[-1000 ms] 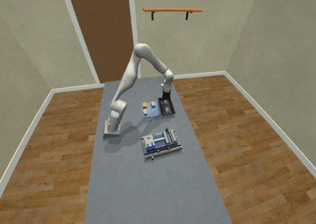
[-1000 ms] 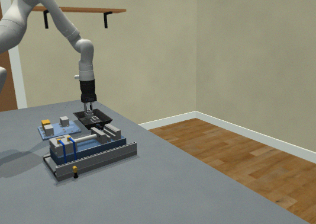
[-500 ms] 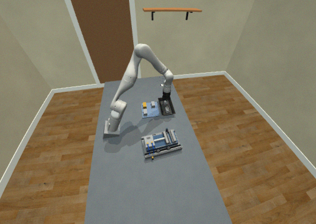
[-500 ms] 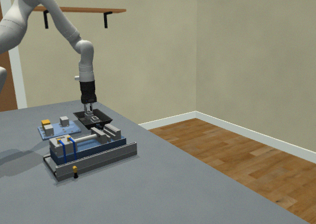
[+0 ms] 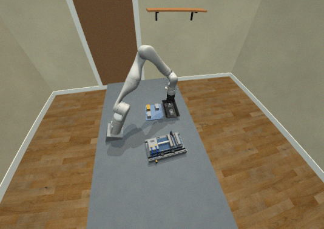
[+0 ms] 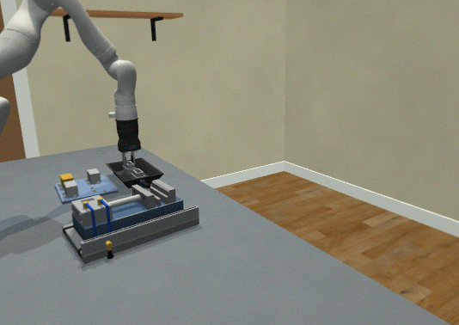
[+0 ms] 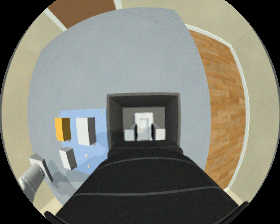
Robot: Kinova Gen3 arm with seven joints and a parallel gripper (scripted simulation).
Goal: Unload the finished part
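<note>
The black outfeed tray [image 5: 170,108] stands on the grey table beyond the vise [image 5: 165,145]. It also shows in the exterior view [image 6: 135,173] and in the wrist view [image 7: 144,123]. My gripper [image 6: 128,159] points straight down into the tray and is shut on the finished part [image 6: 132,168], a small grey block. The part sits low inside the tray, at or just above its floor; I cannot tell whether it touches. In the wrist view the part [image 7: 144,125] shows pale between the fingers. The vise jaws [image 6: 153,193] stand open with nothing between them.
A blue plate [image 5: 153,112] with a yellow-topped block and grey blocks lies left of the tray, also seen in the exterior view [image 6: 85,185]. The table's right edge runs close beside the tray. A wall shelf [image 5: 176,10] hangs high behind.
</note>
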